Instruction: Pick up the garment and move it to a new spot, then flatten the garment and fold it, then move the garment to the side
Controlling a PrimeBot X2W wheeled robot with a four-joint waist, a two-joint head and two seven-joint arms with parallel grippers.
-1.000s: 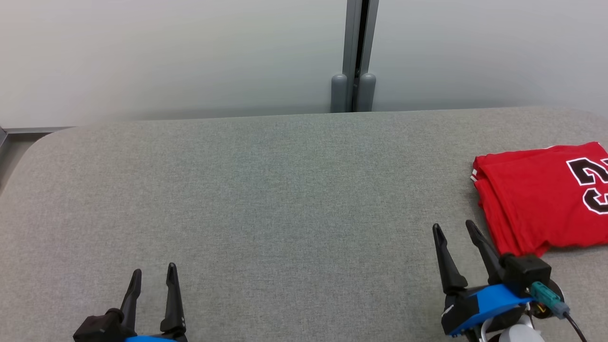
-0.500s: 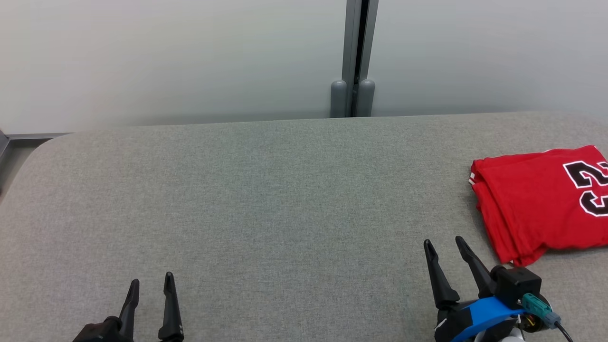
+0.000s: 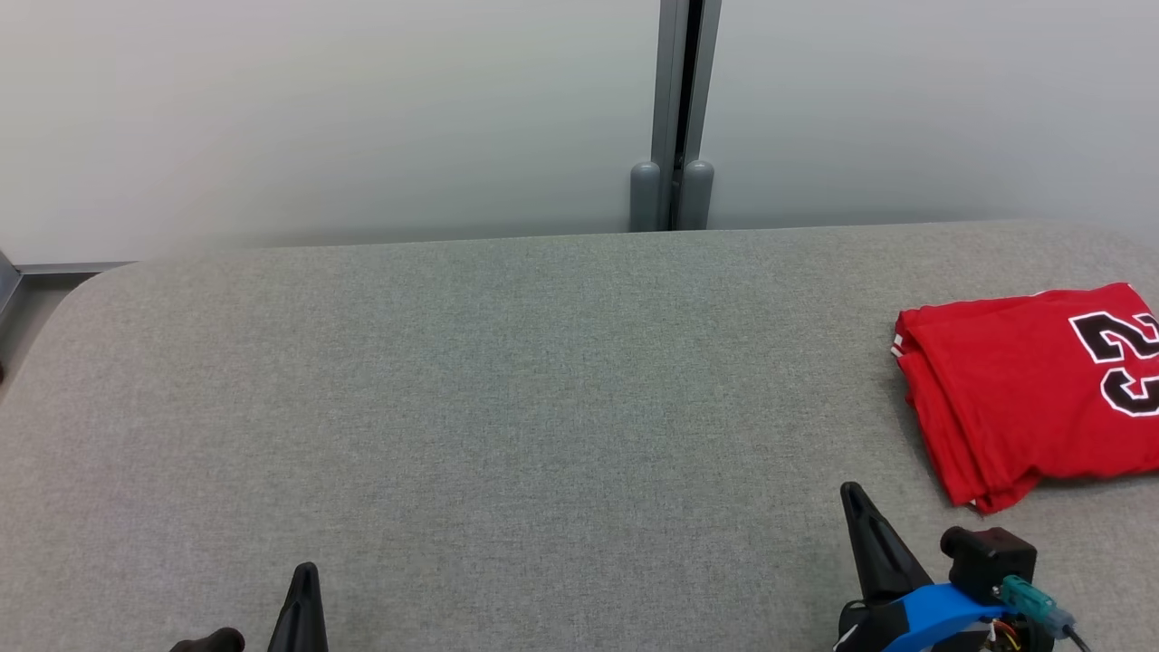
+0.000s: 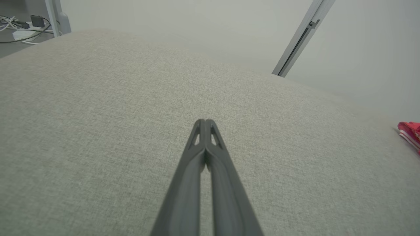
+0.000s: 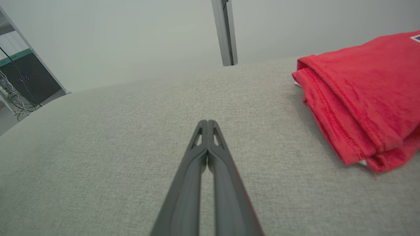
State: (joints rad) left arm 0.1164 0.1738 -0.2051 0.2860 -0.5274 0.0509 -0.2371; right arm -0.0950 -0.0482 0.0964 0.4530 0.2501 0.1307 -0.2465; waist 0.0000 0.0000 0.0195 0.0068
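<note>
The garment (image 3: 1023, 389) is a red jersey with black and white numbers, lying folded at the right side of the grey table (image 3: 507, 389). Its stitched edge (image 5: 357, 98) fills the right of the right wrist view, and a small red corner (image 4: 410, 131) shows at the far right of the left wrist view. My right gripper (image 3: 856, 496) is shut and empty, low at the front right, a short way left of the garment's near corner. My left gripper (image 3: 305, 572) is shut and empty at the front left, its fingers pressed together (image 4: 205, 123) over bare cloth.
A pale wall with a grey vertical post (image 3: 675, 118) runs behind the table. Cables and a power strip (image 4: 23, 28) lie on the floor past the table's far left corner. A dark cabinet (image 5: 26, 78) stands off to the left.
Both grippers have gone from open to shut and pulled back toward the bottom edge of the head view. The head view has tilted slightly, so the table and garment sit lower.
</note>
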